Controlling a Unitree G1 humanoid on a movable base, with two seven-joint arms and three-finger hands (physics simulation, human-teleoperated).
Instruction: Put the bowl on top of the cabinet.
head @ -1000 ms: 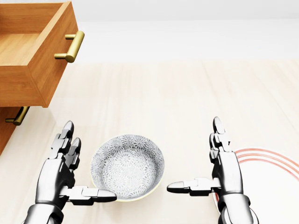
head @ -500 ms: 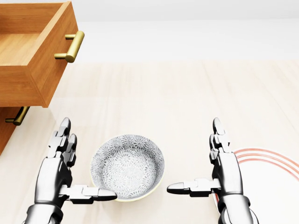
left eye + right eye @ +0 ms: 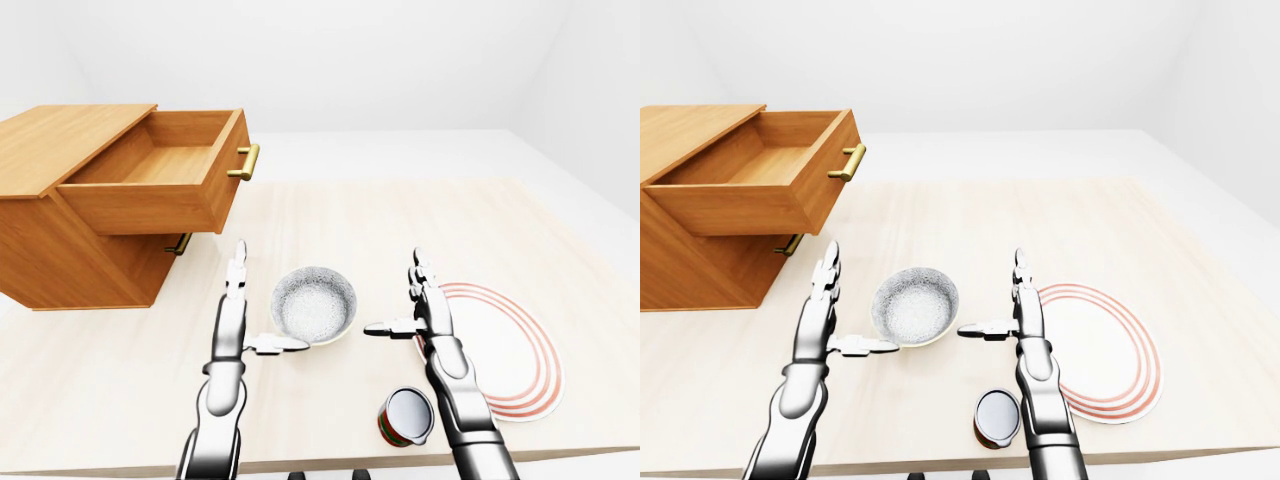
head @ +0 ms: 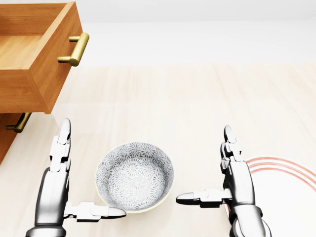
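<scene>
Bowl flanked, not yet gripped.
Bowl (image 4: 134, 177) sat near the table's (image 3: 350, 220) near edge; my left hand (image 4: 59, 182) and right hand (image 4: 232, 185) stood spread, empty. I judged: close evenly on opposite rims, then lift level toward cabinet (image 3: 60, 150).

Head view looks down close; eye views, wider, share the table (image 3: 330, 215)

Bright even light, faint soft shadows, sharp render
</scene>
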